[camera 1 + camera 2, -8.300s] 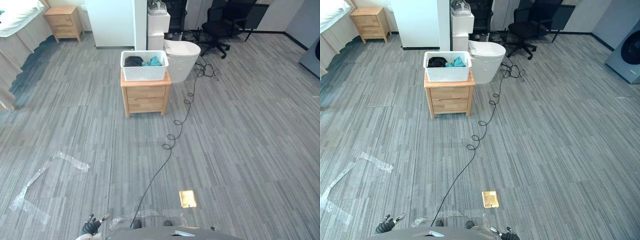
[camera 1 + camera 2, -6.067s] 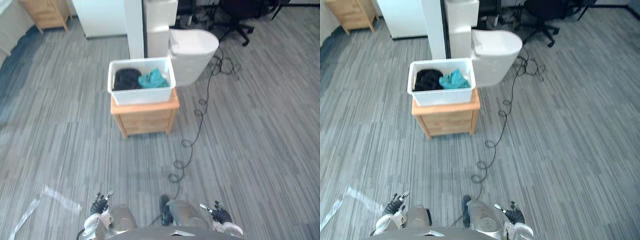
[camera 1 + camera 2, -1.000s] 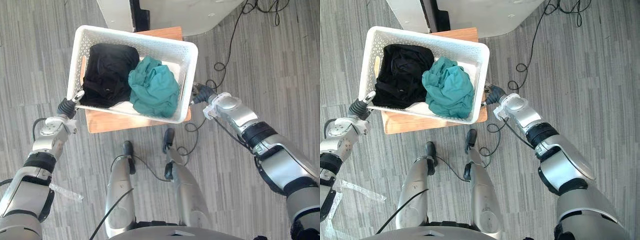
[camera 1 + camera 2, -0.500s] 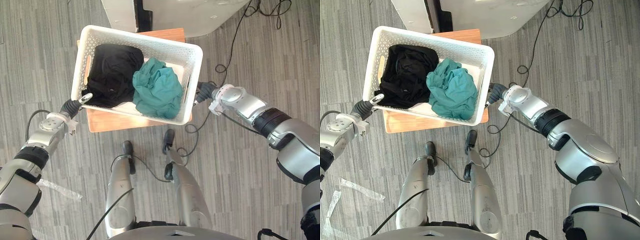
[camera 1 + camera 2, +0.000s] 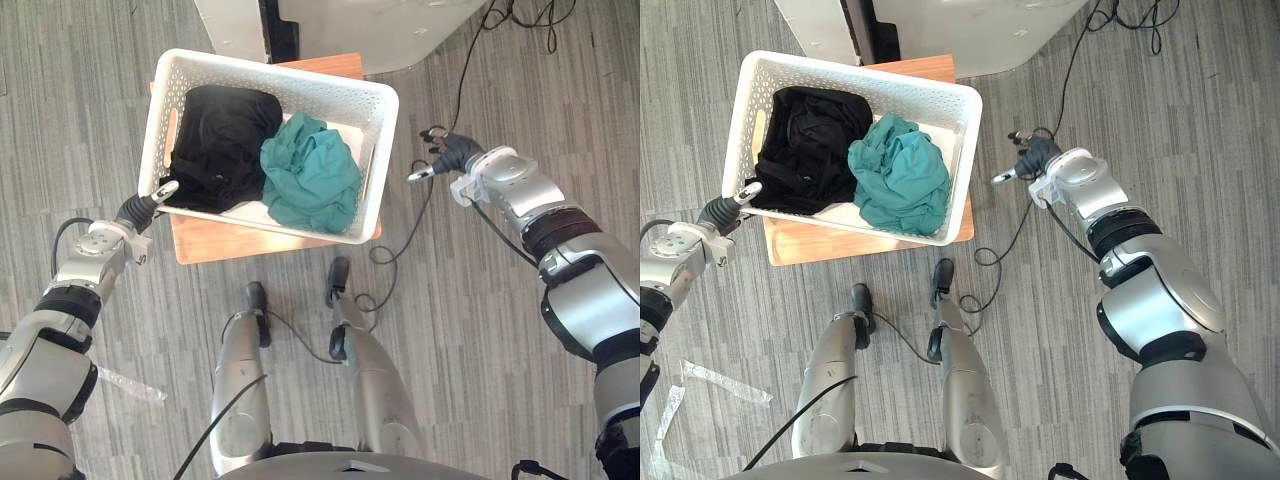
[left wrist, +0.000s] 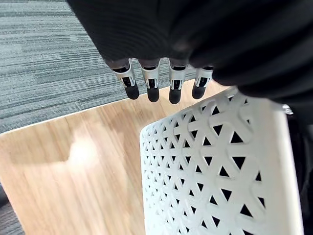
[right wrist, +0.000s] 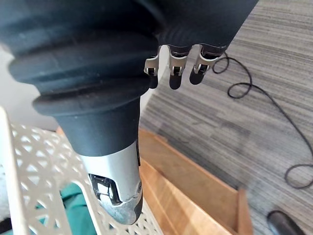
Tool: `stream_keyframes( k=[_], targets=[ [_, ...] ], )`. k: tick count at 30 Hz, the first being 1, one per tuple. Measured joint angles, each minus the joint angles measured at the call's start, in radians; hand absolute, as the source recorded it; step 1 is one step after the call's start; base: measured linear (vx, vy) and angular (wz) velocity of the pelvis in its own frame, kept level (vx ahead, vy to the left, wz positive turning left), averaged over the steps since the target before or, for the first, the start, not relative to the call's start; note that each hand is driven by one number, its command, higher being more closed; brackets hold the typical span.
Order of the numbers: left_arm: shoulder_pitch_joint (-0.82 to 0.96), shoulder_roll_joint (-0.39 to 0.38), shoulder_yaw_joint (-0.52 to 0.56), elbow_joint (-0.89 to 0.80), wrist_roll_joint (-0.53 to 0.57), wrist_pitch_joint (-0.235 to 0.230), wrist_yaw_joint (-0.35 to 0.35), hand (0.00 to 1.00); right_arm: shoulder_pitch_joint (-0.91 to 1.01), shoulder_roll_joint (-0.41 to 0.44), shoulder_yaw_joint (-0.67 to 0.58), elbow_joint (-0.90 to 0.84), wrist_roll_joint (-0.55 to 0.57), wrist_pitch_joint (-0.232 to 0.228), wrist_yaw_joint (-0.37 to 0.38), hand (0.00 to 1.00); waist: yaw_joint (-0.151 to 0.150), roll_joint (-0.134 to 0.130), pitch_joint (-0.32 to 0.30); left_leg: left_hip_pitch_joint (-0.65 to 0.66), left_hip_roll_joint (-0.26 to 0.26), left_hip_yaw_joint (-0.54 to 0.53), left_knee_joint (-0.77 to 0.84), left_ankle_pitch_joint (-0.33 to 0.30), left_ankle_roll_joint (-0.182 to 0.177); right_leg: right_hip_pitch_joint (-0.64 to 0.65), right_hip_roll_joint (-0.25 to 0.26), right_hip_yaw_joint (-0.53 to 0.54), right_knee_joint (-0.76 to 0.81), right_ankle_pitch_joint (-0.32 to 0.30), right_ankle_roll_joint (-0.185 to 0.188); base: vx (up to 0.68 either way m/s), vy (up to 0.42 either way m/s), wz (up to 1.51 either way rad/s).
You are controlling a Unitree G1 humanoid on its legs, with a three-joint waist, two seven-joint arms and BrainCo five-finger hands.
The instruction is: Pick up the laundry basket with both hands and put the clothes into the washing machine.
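Note:
The white perforated laundry basket (image 5: 290, 80) sits slightly askew on a small wooden nightstand (image 5: 230, 245). Inside lie a black garment (image 5: 215, 140) and a teal garment (image 5: 312, 175). My left hand (image 5: 138, 210) is at the basket's left near corner, fingers (image 6: 149, 83) straight over the wooden top (image 6: 68, 161), right beside the basket's wall (image 6: 220, 161). My right hand (image 5: 452, 155) hovers open over the floor, a short way off the basket's right end. Its fingers (image 7: 171, 68) are relaxed and hold nothing.
A large white unit (image 5: 400, 30) stands directly behind the nightstand. A strip of clear plastic film (image 5: 125, 383) lies on the grey floor at the lower left. Open floor stretches to both sides.
My right hand has pulled away from the basket's right end, out to the right over the floor. My left hand stays at the left corner.

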Motion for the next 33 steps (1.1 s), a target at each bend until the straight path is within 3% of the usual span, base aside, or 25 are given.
stream_keyframes(
  k=[9,13,23,33],
  targets=[
    [0.088,-0.012,0.073,-0.057,-0.025,-0.016,0.037,0.00,-0.029,0.012,-0.099,-0.052,0.069,-0.001,-0.033,0.00,-0.009,-0.001,-0.001,-0.010,0.013,0.028,0.039,-0.020,0.008,-0.004,0.001,0.005,-0.016,0.011,0.020,-0.01,0.009,-0.12],
    [0.176,0.045,0.012,-0.200,-0.055,-0.016,0.039,0.00,0.026,-0.021,0.024,-0.211,0.063,-0.005,-0.003,0.00,-0.007,-0.025,-0.016,-0.011,0.017,0.043,0.042,-0.033,0.014,-0.011,-0.010,-0.011,-0.022,0.001,0.035,0.03,0.020,-0.12],
    [0.133,0.147,-0.180,-0.341,-0.121,-0.012,0.080,0.00,0.065,-0.098,0.315,-0.280,0.061,0.003,0.098,0.00,0.018,-0.025,-0.021,-0.048,0.027,0.016,0.106,-0.075,0.027,-0.011,-0.007,-0.032,-0.008,0.028,0.014,0.03,0.029,0.02],
    [0.137,0.225,-0.313,-0.523,-0.160,0.019,0.110,0.00,0.049,-0.146,0.449,-0.256,0.060,0.046,0.126,0.00,0.019,-0.025,-0.021,-0.056,0.021,-0.005,0.104,-0.073,0.026,-0.012,-0.012,-0.051,-0.001,0.026,0.011,0.02,-0.001,0.04]
  ],
)
